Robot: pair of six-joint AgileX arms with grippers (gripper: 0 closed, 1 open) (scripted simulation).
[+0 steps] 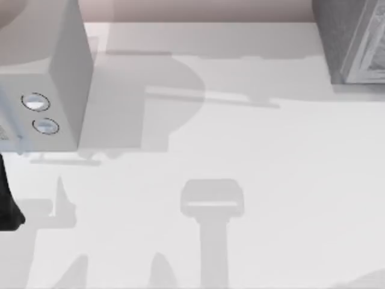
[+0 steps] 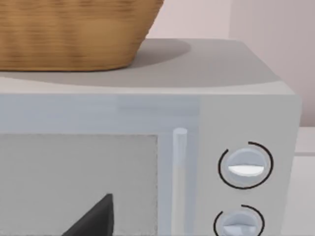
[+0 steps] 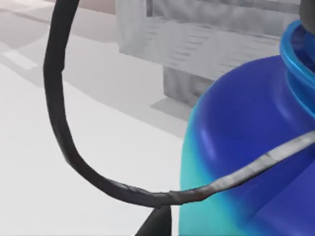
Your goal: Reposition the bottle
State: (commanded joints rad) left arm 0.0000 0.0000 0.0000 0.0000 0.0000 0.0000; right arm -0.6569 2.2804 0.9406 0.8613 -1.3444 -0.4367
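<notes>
The bottle (image 3: 246,147) is seen very close in the right wrist view, above the white table (image 1: 271,180), presumably carried for repositioning, though jaw state cannot be told; the left arm is idle facing the grey microwave (image 2: 236,108) under a basket (image 2: 74,34).

The bottle (image 3: 256,147) has a cyan body shading into a deep blue shoulder, with a lighter blue ring at its neck. It sits close before the grey slatted structure (image 3: 206,44).
</notes>
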